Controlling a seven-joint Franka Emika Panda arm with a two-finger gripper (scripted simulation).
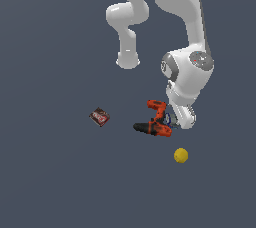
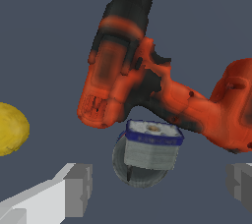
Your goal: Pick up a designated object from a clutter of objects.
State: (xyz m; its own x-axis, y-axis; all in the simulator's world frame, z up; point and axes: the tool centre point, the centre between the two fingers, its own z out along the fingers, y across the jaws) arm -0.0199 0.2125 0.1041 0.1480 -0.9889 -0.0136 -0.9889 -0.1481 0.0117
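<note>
**Wrist view: fingers spread over the small can**

Wrist view is showing the gripper [image 2: 160,188] standing open, its fingers [image 2: 78,188] flanking the small can [image 2: 151,147], which is sitting on a grey disc [image 2: 120,166] just beside the drill [image 2: 147,80]; a yellow ball [image 2: 11,128] is lying apart.

You will find no legible text, brand, number or sign in either view. The can [image 2: 151,148] carries a dark blue band below its whitish top with faint lighter marks along it, but you cannot read them as letters. The packet [image 1: 99,117] shows a pale patch on its dark red-brown face in the exterior view; it is too small and blurred for you to read. The drill [image 2: 162,83] shows only orange and black surfaces, with no readable marking on the body or handle. The ball [image 1: 181,155] is plain yellow.
</note>
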